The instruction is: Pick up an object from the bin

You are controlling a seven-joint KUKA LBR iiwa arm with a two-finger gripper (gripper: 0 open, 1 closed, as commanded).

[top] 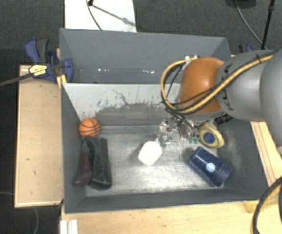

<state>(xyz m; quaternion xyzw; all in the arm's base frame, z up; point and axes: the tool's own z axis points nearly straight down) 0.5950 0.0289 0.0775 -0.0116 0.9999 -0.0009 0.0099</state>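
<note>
While the gripper [171, 132] is hanging just at the 1 o'clock edge of the white rounded block [150, 153] lying mid-floor in the bin [131, 182], it is probably needing a shift toward 7 o'clock to centre before descending; whether it is standing open, I cannot tell

The bin [131, 57] is plain grey, its far wall streaked with pale scuffs. At the far left sits an orange ball [90, 127] marked with thin dark lines. Near left lie a dark maroon piece [84, 167] and a black piece [101, 164]. The block [150, 153] in the middle is white. At the right, a roll [211, 136] shows a yellow rim and blue centre, and the cylinder [209, 166] is dark blue with a pale spot. The claw [168, 133] is silver under an orange cover [199, 84], looped by yellow and black cables [168, 77].
</note>
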